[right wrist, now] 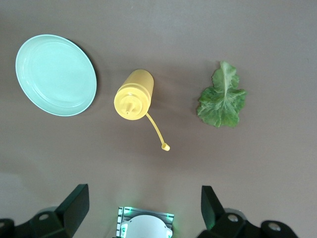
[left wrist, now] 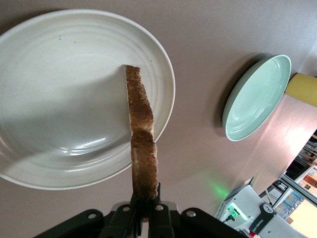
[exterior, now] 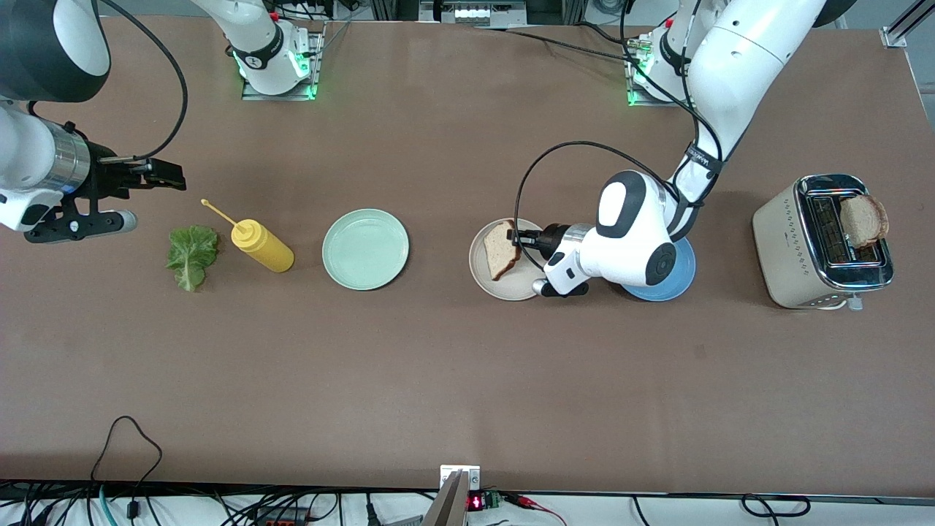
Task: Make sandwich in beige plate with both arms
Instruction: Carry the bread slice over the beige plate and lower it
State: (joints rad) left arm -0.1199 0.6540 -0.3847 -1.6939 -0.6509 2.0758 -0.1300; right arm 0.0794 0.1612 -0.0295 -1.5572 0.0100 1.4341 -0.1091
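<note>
My left gripper (exterior: pixel 520 238) is shut on a slice of toasted bread (exterior: pixel 501 250) and holds it tilted on edge over the beige plate (exterior: pixel 491 283). In the left wrist view the slice (left wrist: pixel 141 144) runs out from my gripper (left wrist: pixel 145 210) over the plate (left wrist: pixel 59 109); I cannot tell whether it touches the plate. A second slice (exterior: pixel 863 219) stands in the toaster (exterior: pixel 822 241). The green lettuce leaf (exterior: pixel 191 253) lies on the table at the right arm's end. My right gripper (exterior: pixel 157 175) is open and empty in the air beside the lettuce (right wrist: pixel 223 96), fingers wide apart (right wrist: pixel 144 198).
A yellow squeeze bottle (exterior: pixel 261 245) lies between the lettuce and the mint green plate (exterior: pixel 365 248); both show in the right wrist view, the bottle (right wrist: pixel 133 94) and the plate (right wrist: pixel 55 74). A blue plate (exterior: pixel 668 288) sits partly under the left arm, beside the beige plate.
</note>
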